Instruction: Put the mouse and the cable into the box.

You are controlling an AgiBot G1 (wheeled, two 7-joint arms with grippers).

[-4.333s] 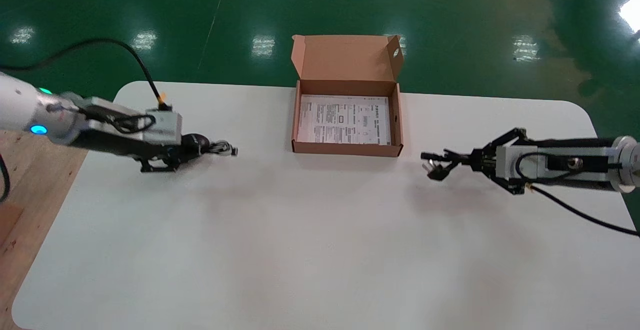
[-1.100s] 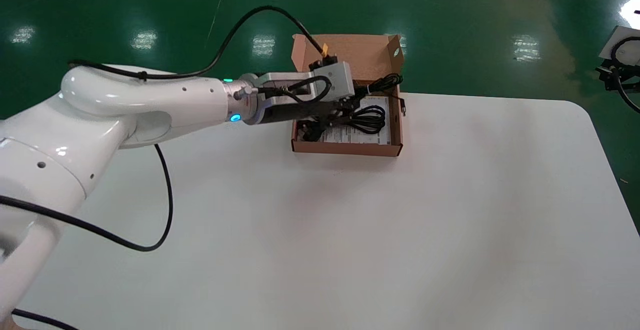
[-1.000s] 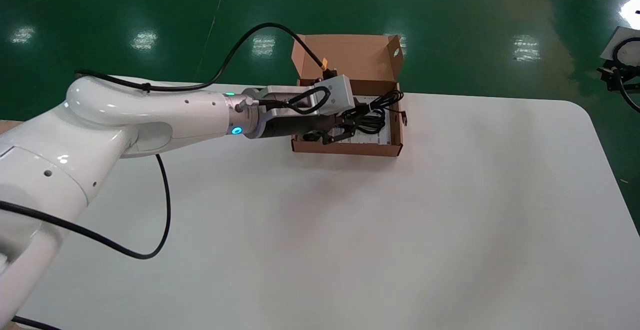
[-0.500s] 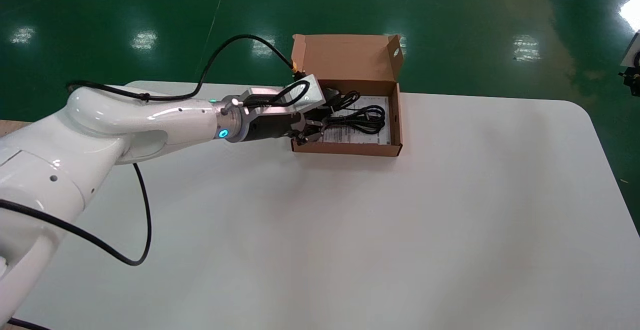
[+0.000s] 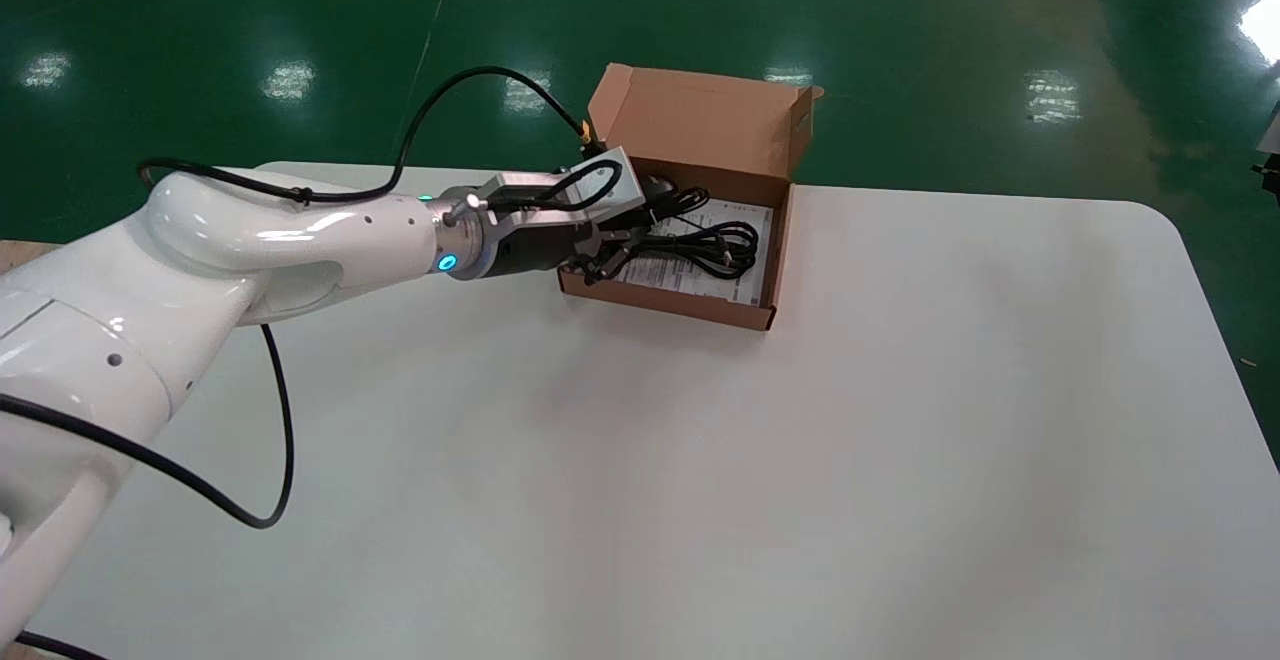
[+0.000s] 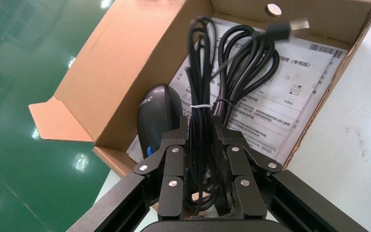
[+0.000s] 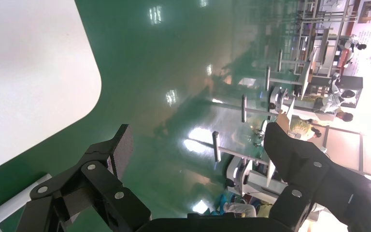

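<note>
— What's in the box (image 5: 700,125)?
— One mouse (image 6: 158,108) and two coiled bundles of cable (image 6: 244,58), lying on two printed sheets (image 6: 290,96).
— And the two grippers?
— The left gripper (image 6: 199,133) pinches one of the bundles; the right gripper (image 7: 200,140) hangs beyond the table (image 5: 700,490), jaws spread wide.

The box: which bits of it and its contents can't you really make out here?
Mouse: in the head view mostly behind the left claw; in the left wrist view its near end sits behind a claw finger.
Printed sheets: partly under the cable bundles, their text too small to read.
Cable plug: blurred in the left wrist view.
Box: much of its left wall hidden by the claw in the head view.
</note>
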